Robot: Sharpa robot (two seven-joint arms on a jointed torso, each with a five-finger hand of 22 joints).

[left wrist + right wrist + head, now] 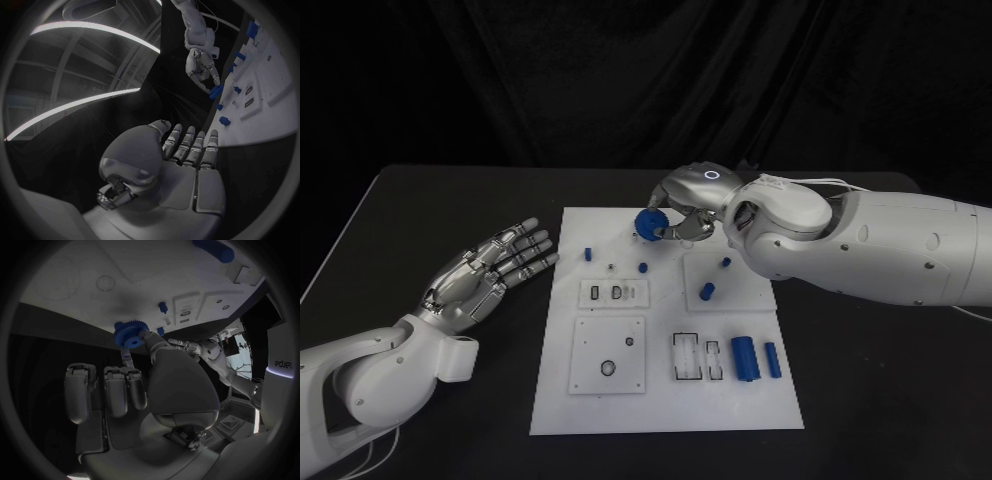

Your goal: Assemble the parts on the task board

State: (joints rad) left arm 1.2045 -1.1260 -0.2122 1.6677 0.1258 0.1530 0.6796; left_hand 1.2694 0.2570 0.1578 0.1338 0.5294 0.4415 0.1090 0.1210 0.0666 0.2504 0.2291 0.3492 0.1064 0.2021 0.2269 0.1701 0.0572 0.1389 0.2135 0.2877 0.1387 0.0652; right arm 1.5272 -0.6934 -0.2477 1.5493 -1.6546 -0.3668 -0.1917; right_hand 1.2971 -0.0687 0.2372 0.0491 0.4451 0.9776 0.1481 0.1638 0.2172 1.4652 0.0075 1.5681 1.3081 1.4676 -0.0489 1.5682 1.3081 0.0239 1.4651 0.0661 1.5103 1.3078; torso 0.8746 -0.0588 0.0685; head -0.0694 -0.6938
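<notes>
At the left of the head view, the left robot hand (pixel 491 270) is held open with its silver fingers spread and nothing in it, resting low over the black surface (pixel 430 220) just beside the left edge of the flat white rectangular task board (pixel 668 405). In the left wrist view that same palm is bare, fingers straight and apart.

Moving right onto the board, a few small blue peg-like parts (pixel 587 252) stand near its upper left. Lower, towards the middle right, two blue cylindrical parts (pixel 746 359) lie side by side next to a row of narrow slots.

At the board's top edge, in the upper middle of the head view, the right robot hand (pixel 687 205) holds a small blue toothed plastic gear (pixel 651 221) pinched between its thumb and a finger, the other fingers curled beside it. The right wrist view shows the gear (pixel 130 334) at the fingertips, close over the board's edge. I cannot tell whether it touches the board.

From where I stand, the risk is in the thin grip. The gear is held only at its rim, so it could twist or slip out if it is pressed down off-centre on its post. It could then roll off the near edge onto the surface. The hand leaves the target spot in view from above, which makes lining it up easier.
</notes>
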